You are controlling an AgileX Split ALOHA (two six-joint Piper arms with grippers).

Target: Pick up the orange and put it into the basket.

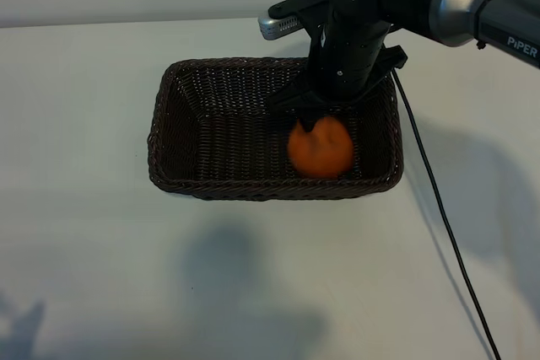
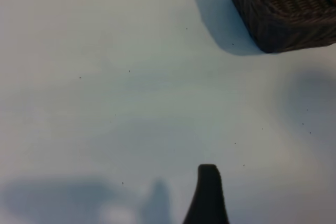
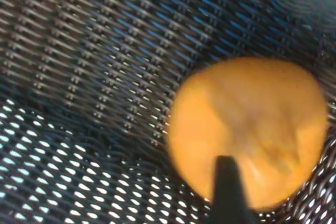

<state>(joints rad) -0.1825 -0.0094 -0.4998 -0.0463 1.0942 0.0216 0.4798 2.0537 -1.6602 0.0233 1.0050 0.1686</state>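
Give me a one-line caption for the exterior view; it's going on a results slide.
Right gripper hangs low over the orange, which sits inside the wicker basket on the white table.

The right claw (image 1: pixel 316 120) hangs pointing down inside the rectangular dark-brown woven wicker basket (image 1: pixel 181 137), over its right half. Directly beneath the claw, on the basket's floor, lies the round orange fruit with dimpled skin (image 1: pixel 322 151), near the basket's front wall and right end. The basket sits on the white surface (image 1: pixel 101 259). A thin black cable (image 1: pixel 439 208) trails over the surface to the claw's right, just beside the basket's right end. The basket lies well ahead of the left claw's one visible finger (image 2: pixel 207 195).
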